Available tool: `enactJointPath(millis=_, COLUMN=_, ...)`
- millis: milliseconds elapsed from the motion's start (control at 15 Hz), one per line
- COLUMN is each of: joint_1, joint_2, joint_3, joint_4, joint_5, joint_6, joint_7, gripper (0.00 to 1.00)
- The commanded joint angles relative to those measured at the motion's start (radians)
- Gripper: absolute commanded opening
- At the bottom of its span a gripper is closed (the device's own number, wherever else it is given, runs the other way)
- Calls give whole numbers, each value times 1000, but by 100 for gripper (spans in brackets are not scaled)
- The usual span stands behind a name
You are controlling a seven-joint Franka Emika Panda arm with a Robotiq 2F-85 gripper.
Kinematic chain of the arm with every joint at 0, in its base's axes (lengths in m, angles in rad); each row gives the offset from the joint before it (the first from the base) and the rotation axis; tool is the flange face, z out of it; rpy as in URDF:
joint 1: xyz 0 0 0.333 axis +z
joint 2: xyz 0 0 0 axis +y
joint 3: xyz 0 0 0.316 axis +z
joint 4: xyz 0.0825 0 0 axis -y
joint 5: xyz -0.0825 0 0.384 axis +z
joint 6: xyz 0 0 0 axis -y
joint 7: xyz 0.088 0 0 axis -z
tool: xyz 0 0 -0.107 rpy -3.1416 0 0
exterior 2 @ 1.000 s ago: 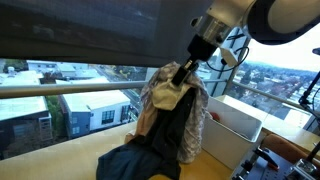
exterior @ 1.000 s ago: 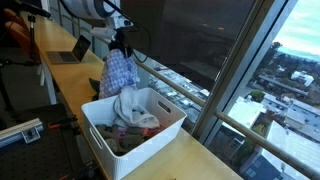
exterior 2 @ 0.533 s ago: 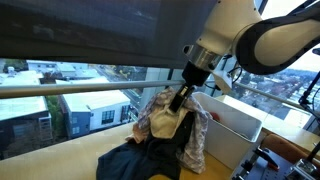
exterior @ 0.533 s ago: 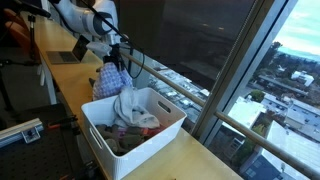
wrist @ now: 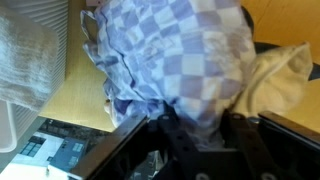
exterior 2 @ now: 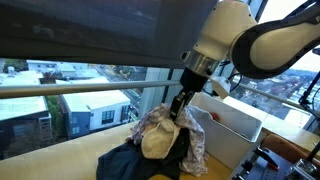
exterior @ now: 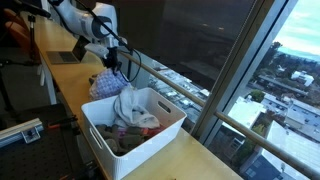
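My gripper is opening to release a blue-and-white checked cloth. The cloth hangs low beside the far side of a white bin, with its bottom resting on the wooden counter. In an exterior view the cloth drapes over a dark garment lying on the counter. In the wrist view the fingers are at the cloth's gathered top, and a cream cloth shows beside it.
The white bin holds several clothes, among them a white towel. A laptop sits farther along the counter. Large windows and a railing run along the counter's edge. A desk edge stands below.
My gripper has lowered with the checked cloth. The cloth has gone from hanging down onto the dark garment to bunching on the counter and the dark garment.
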Motion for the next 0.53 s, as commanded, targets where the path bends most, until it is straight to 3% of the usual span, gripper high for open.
enactJointPath(millis=0, joint_1=-40, joint_2=-82, joint_3=-4, joint_4=-22, joint_5=91, joint_6=-28, joint_7=-40, gripper=71)
enactJointPath(millis=267, joint_1=-138, joint_2=-186, joint_3=-33, joint_4=-42, joint_5=177, joint_6=-45, joint_7=-123, gripper=98)
enactJointPath(millis=467, joint_1=-211, joint_2=-223, joint_3=-88, joint_4=-51, joint_5=183, joint_6=-41, joint_7=-191, gripper=100)
